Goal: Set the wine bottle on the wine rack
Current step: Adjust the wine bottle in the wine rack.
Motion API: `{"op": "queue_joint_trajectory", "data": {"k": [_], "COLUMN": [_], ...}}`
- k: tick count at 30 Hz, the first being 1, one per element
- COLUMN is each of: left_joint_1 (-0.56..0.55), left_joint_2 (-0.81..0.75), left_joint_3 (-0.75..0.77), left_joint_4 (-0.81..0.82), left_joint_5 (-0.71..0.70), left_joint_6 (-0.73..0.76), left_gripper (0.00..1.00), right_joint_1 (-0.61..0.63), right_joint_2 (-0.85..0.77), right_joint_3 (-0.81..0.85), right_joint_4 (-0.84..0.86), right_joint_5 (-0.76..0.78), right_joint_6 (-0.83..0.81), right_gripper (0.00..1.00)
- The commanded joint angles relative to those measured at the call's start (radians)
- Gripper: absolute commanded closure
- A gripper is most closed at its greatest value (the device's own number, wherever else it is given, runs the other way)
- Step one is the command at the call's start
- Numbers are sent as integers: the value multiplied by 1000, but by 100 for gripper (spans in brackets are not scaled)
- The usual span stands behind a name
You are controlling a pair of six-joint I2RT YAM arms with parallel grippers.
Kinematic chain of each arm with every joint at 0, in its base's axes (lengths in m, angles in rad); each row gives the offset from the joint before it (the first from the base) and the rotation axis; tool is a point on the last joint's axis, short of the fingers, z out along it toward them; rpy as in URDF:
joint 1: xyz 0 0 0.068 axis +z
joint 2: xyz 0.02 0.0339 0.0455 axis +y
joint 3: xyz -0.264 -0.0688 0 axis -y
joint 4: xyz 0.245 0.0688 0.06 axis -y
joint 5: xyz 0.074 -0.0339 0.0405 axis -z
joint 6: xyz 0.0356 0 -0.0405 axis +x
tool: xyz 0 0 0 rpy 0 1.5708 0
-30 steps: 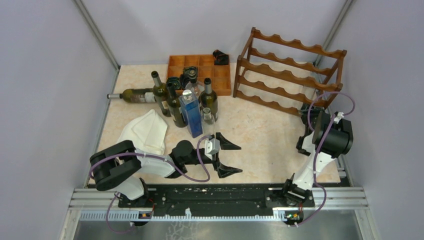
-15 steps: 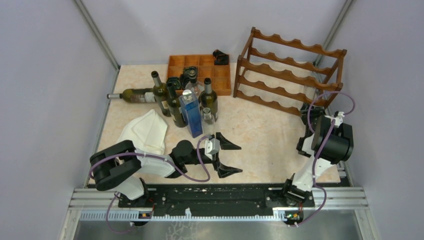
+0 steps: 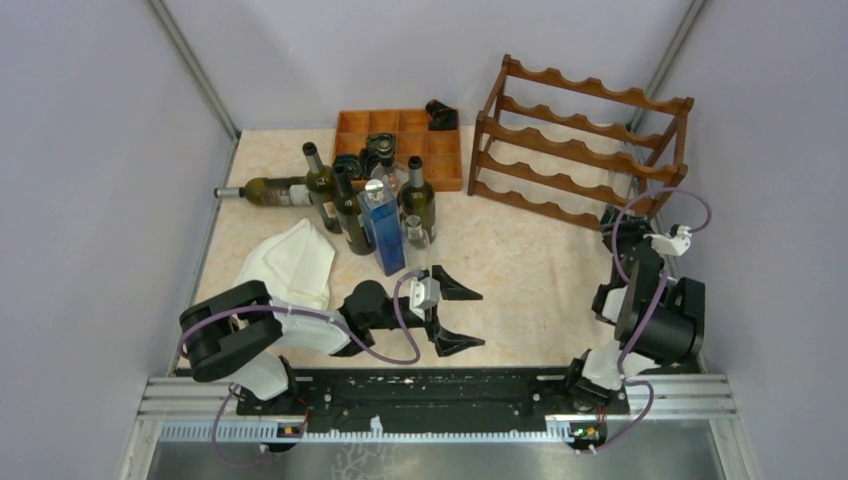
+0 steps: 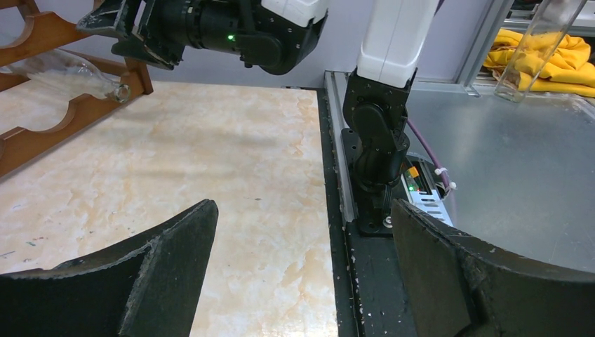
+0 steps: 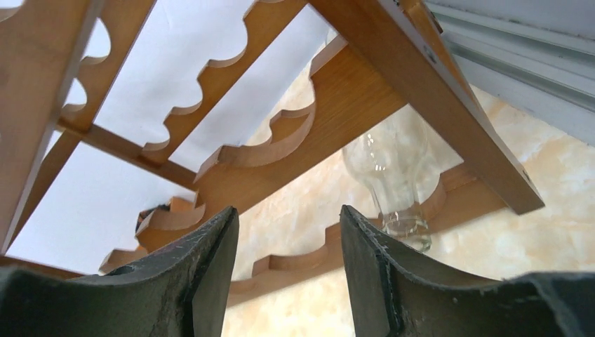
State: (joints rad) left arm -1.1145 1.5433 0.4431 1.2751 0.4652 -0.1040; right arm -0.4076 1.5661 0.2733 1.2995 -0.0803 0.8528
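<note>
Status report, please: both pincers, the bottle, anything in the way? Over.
Left pincer open, empty. Right pincer open, empty, facing the wine rack. Clear bottle lying on rack's low tier. Nothing between right pincer and bottle.

Two black-and-white jointed arms (image 3: 260, 335), looping purple cables (image 3: 401, 310), scuffed matte-black fingers (image 4: 161, 281), green status light (image 4: 229, 37)

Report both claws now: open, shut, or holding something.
Left claw: open, holding nothing.
Right claw: open, holding nothing.

Table (image 3: 520, 270) centre lies open; bottle cluster (image 3: 350, 215) crowds ten o'clock; wine rack (image 3: 560, 146) walls off two o'clock.
</note>
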Motion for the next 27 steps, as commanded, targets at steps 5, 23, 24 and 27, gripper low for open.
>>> {"op": "queue_joint_trajectory", "data": {"k": [5, 23, 24, 27], "left_joint_1": [3, 4, 4, 4], "left_joint_2": [-15, -25, -24, -22], "left_joint_3": [10, -3, -3, -3], "left_joint_4": [18, 32, 32, 33], "left_joint_5": [31, 22, 21, 21], "left_joint_6": [-7, -7, -7, -6], "left_gripper": [1, 1, 1, 1], "right_joint_1": [4, 5, 4, 4], "right_joint_2": [-263, -255, -232, -189], "right_joint_3": [-66, 105, 114, 136], "right_joint_4": [-256, -759, -760, -758], "right_joint_5": [-1, 77, 77, 95], "right_joint_6": [-64, -14, -8, 12], "right_gripper": [65, 100, 100, 100]}}
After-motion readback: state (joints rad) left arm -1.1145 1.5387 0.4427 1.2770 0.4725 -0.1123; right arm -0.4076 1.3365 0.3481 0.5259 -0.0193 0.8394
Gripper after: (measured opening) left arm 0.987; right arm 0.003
